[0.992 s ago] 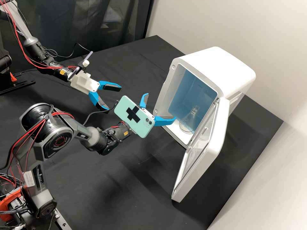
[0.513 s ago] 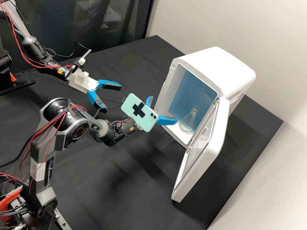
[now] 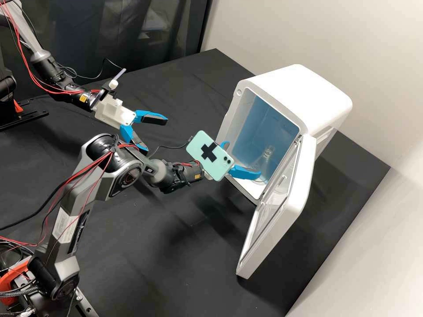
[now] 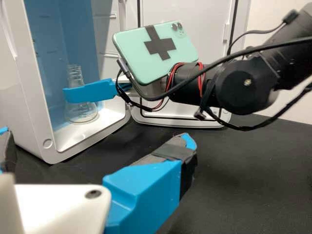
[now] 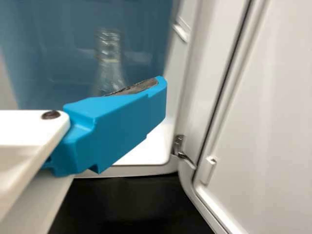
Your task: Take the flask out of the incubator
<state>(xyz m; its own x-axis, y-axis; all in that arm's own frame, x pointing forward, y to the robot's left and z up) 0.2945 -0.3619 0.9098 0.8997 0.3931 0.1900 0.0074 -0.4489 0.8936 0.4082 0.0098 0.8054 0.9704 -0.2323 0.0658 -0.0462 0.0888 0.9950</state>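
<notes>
The clear glass flask point(image 3: 265, 159) stands upright on the floor of the white incubator point(image 3: 308, 97), against its blue inner wall. My right gripper point(image 3: 237, 158), which carries a mint phone point(image 3: 210, 155), is open at the incubator's mouth. Its lower finger point(image 3: 245, 173) reaches in next to the flask's base without holding it. In the right wrist view that finger point(image 5: 112, 126) sits in front of the flask point(image 5: 108, 63). The left wrist view shows the flask point(image 4: 77, 100) behind the right finger point(image 4: 90, 91). My left gripper point(image 3: 154, 133) hangs open and empty over the bench, left of the incubator.
The incubator's door point(image 3: 273, 211) stands open, hinged on the right side and swung out toward the bench's front. Its hinge point(image 5: 181, 148) is close beside the right finger. Black bench top point(image 3: 176, 246) lies in front, with a wall behind the incubator.
My right arm has stretched forward and right, carrying its open gripper from outside the incubator into its opening beside the flask. The left arm has barely shifted.
</notes>
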